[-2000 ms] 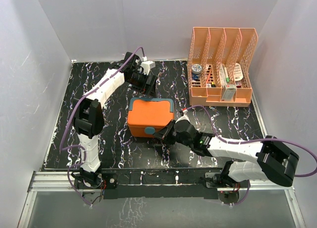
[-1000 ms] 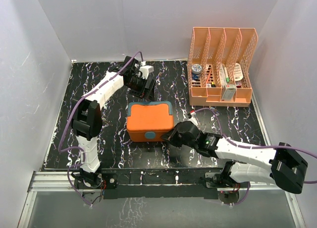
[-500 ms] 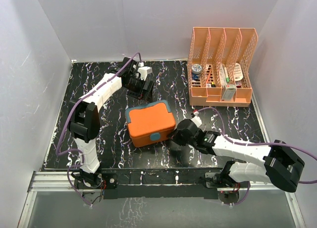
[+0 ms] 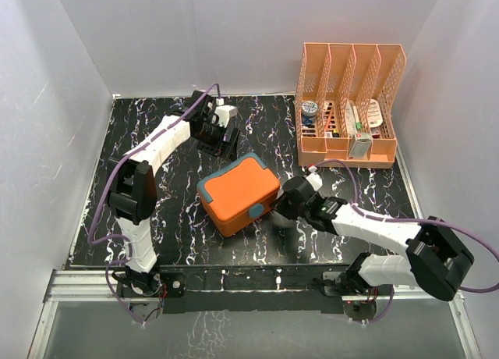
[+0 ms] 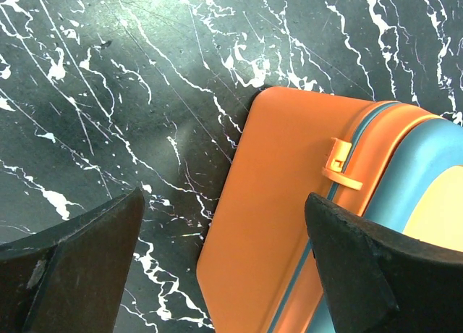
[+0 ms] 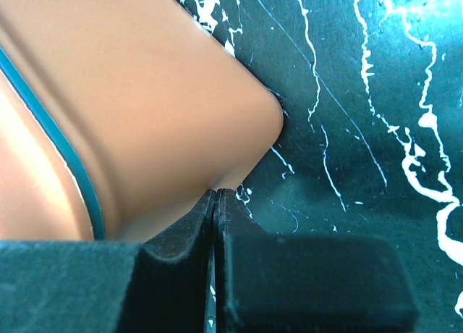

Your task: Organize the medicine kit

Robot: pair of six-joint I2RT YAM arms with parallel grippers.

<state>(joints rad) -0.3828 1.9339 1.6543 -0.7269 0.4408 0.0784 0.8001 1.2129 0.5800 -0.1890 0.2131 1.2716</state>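
Note:
The medicine kit [image 4: 238, 193] is an orange box with a teal rim, lid down, lying turned at an angle in the middle of the black marbled table. Its blue-grey latch [image 4: 256, 211] faces front right. My right gripper [image 4: 279, 207] is shut and empty, its tips pressed against the kit's right front corner [image 6: 246, 108]. My left gripper [image 4: 221, 143] is open and empty, hovering behind the kit's far edge. In the left wrist view [image 5: 217, 275] its two fingers frame the kit's back side [image 5: 282, 210] and a small orange hinge tab [image 5: 340, 163].
A peach slatted file organizer [image 4: 347, 105] stands at the back right, its front bins holding several medicine items. White walls enclose the table on three sides. The table's metal front rail [image 4: 249, 285] carries both arm bases.
The kit has rotated counter-clockwise and slid slightly toward the front as my shut right gripper swept from its front to its right corner. My left gripper lowered slightly and moved a little sideways.

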